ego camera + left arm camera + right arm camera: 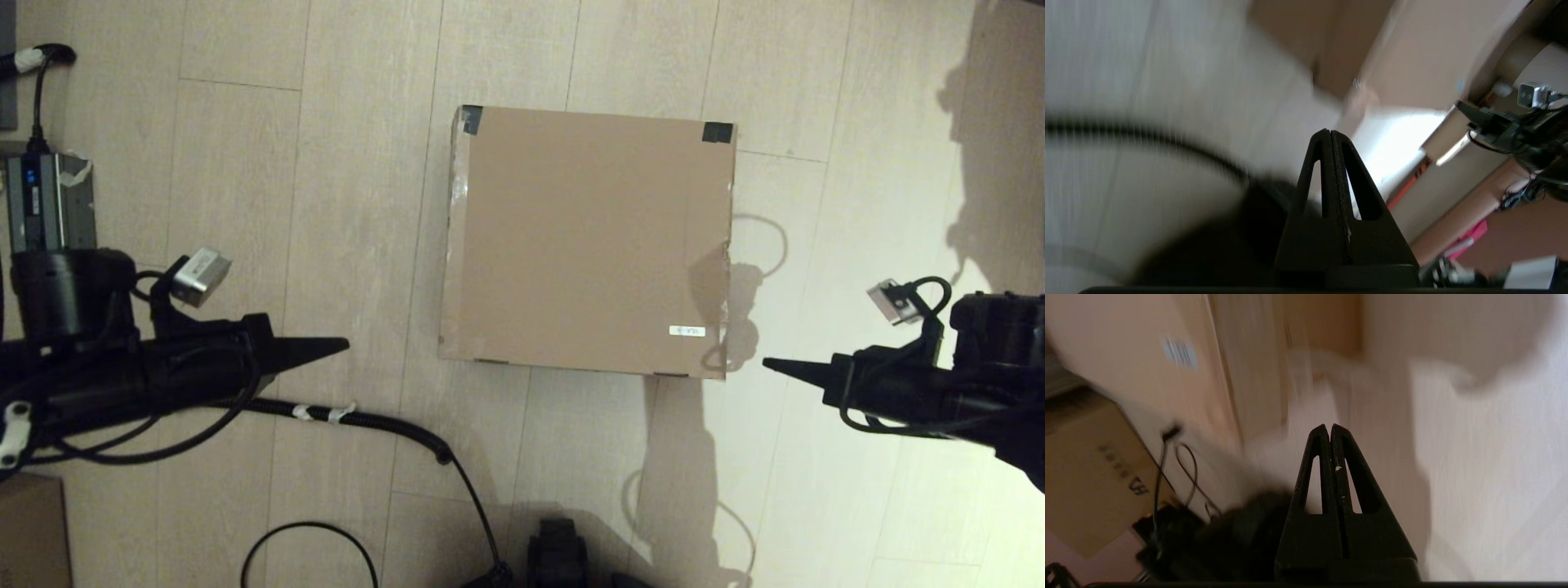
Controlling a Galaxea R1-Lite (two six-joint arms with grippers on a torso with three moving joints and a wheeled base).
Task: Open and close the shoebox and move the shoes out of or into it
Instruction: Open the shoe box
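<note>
The brown cardboard shoebox [588,241] lies on the floor in the head view with its lid down, black tape [717,131] at its far corners and a small white label [687,331] near the front right. The shoes are out of view. My left gripper [347,345] is shut and empty, hanging left of the box's front corner with its tip aimed at the box. My right gripper [766,363] is shut and empty, just right of the box's front right corner. The wrist views show each pair of fingers pressed together, left gripper [1327,131] and right gripper [1329,426], with the shoebox [1167,355] blurred beyond.
A black corrugated cable [367,420] runs across the floor in front of the left arm. A smaller brown carton [28,531] sits at the near left corner. A grey device [45,200] stands at the far left. Pale wood floor surrounds the box.
</note>
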